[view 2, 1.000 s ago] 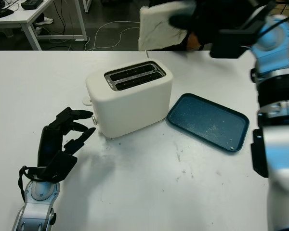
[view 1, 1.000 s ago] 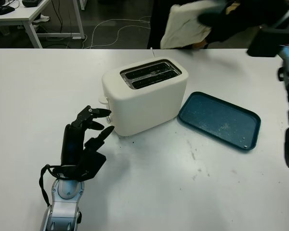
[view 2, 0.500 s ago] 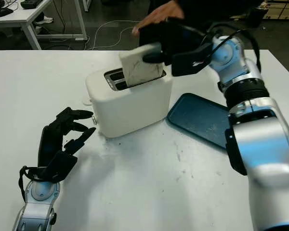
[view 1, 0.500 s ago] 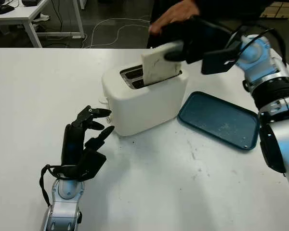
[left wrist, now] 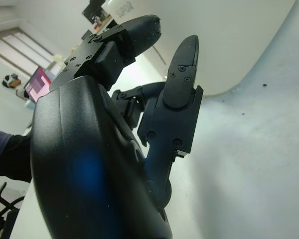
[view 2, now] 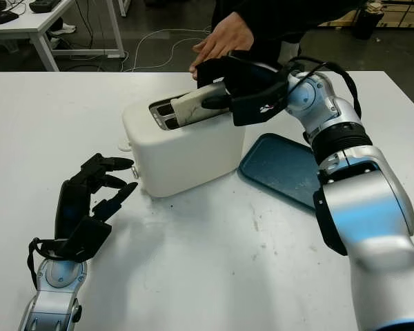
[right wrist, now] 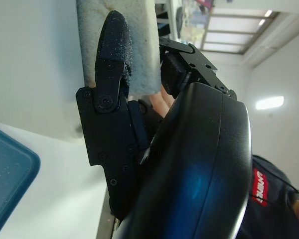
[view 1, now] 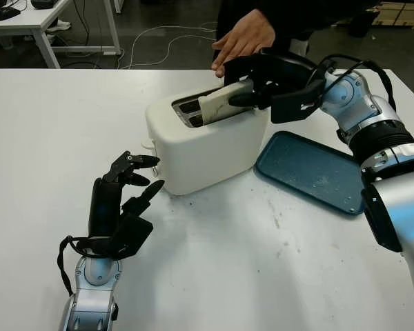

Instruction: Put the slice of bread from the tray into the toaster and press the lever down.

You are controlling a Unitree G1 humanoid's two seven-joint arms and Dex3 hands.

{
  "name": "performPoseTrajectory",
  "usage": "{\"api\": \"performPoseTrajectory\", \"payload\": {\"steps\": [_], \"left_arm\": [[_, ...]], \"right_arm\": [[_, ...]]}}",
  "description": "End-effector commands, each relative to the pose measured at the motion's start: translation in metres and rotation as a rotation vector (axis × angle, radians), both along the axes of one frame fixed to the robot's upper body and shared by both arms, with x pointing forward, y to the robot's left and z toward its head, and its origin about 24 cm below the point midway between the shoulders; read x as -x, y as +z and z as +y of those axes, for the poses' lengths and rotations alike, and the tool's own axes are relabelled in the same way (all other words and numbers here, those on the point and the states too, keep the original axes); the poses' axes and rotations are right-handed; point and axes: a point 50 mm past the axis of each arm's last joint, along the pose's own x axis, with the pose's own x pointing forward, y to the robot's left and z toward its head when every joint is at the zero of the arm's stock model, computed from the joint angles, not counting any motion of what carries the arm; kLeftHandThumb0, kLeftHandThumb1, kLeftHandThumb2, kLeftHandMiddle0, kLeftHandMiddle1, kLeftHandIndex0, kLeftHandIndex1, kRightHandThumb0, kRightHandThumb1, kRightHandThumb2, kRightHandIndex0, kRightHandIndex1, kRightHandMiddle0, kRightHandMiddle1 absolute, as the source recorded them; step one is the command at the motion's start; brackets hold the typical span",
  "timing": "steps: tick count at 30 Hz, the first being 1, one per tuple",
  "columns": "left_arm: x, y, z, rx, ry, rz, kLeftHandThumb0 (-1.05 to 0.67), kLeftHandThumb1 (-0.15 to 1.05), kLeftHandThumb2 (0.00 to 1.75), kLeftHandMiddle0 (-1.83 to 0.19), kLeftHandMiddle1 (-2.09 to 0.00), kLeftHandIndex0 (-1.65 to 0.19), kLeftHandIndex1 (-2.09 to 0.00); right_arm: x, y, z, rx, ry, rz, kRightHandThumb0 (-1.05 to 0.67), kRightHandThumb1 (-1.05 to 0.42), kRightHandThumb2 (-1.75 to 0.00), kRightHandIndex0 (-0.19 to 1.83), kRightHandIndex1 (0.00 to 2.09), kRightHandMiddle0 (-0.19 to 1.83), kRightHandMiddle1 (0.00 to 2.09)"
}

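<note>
Bread (view 1: 219, 107) leans partway into the near slot of the white toaster (view 1: 207, 141), tilted over so its upper end points toward the right side of the table, with a good part of it above the slot's rim. The right hand (view 1: 262, 81) is clamped on that upper end: in the right wrist view one black finger (right wrist: 112, 45) lies flat against the face of the slice, and another presses from behind it. The right arm reaches in across the table from the right, passing over the blue tray (view 1: 310, 172), which sits just beside the toaster on its right with only crumbs scattered on it.

A person's hand (view 1: 241, 38) hovers right behind the toaster, just above the robot's right hand, fingers pointing down toward the slots. The person stands at the far edge of the table in dark clothing.

The toaster's lever (view 1: 149, 145) sticks out of its left end. The left hand (view 1: 127, 193) is held level above the white table (view 1: 262, 276) near that end, palm turned toward the toaster, holding nothing, open, its fingertips (view 1: 150, 161) close to the lever but apart from it.

Beyond the table, cables trail on a dark floor, and another white desk (view 1: 27, 24) stands at the far left.
</note>
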Motion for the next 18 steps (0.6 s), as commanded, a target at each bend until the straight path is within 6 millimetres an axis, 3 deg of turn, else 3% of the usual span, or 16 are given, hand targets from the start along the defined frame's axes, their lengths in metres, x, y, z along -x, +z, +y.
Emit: {"api": "performPoseTrajectory", "payload": {"steps": [1,8,11,12,14,15,16,18], "left_arm": [[0.0012,-0.0014,-0.0002,-0.006,0.003,0.001,-0.32,0.92,0.07,-0.47,-1.35,-0.51,-0.90],[0.0009,-0.0022,0.0004,-0.001,0.002,0.003,-0.31,0.92,0.06,-0.48,-1.37,-0.50,-0.91],[0.0015,-0.0029,0.0004,-0.005,0.009,0.013,-0.33,0.92,0.06,-0.47,-1.37,-0.50,-0.90],[0.0017,-0.0029,0.0004,-0.006,0.009,0.012,-0.33,0.92,0.07,-0.47,-1.36,-0.50,-0.90],[0.0019,-0.0029,0.0003,-0.008,0.010,0.010,-0.33,0.92,0.07,-0.47,-1.35,-0.50,-0.90],[0.0019,-0.0030,0.0004,-0.009,0.010,0.009,-0.33,0.92,0.07,-0.47,-1.34,-0.50,-0.89],[0.0017,-0.0031,0.0006,-0.010,0.010,0.007,-0.33,0.92,0.07,-0.47,-1.34,-0.50,-0.89],[0.0016,-0.0032,0.0008,-0.013,0.010,0.003,-0.33,0.92,0.06,-0.48,-1.33,-0.51,-0.88]], "right_arm": [[0.0002,-0.0054,0.0000,0.015,-0.003,0.010,-0.50,-0.92,-0.40,1.13,1.75,0.89,1.75],[0.0010,-0.0086,0.0004,0.057,0.000,-0.017,-0.52,-0.92,-0.41,1.13,1.75,0.89,1.75],[0.0004,-0.0085,-0.0018,0.146,-0.015,-0.058,-0.65,-0.92,-0.29,0.96,1.75,0.77,1.75],[0.0008,-0.0080,-0.0026,0.180,-0.012,-0.072,-0.73,-0.92,-0.21,0.74,1.65,0.67,1.58],[0.0015,-0.0075,-0.0037,0.242,-0.006,-0.101,-0.81,-0.92,-0.15,0.51,1.44,0.64,1.20],[0.0020,-0.0069,-0.0041,0.271,-0.001,-0.121,-0.86,-0.92,-0.12,0.41,1.19,0.68,0.79],[0.0027,-0.0061,-0.0044,0.292,0.005,-0.146,-0.87,-0.92,-0.10,0.39,1.02,0.73,0.50],[0.0040,-0.0038,-0.0047,0.323,0.015,-0.198,-0.85,-0.92,-0.06,0.35,0.73,0.76,0.14]]}}
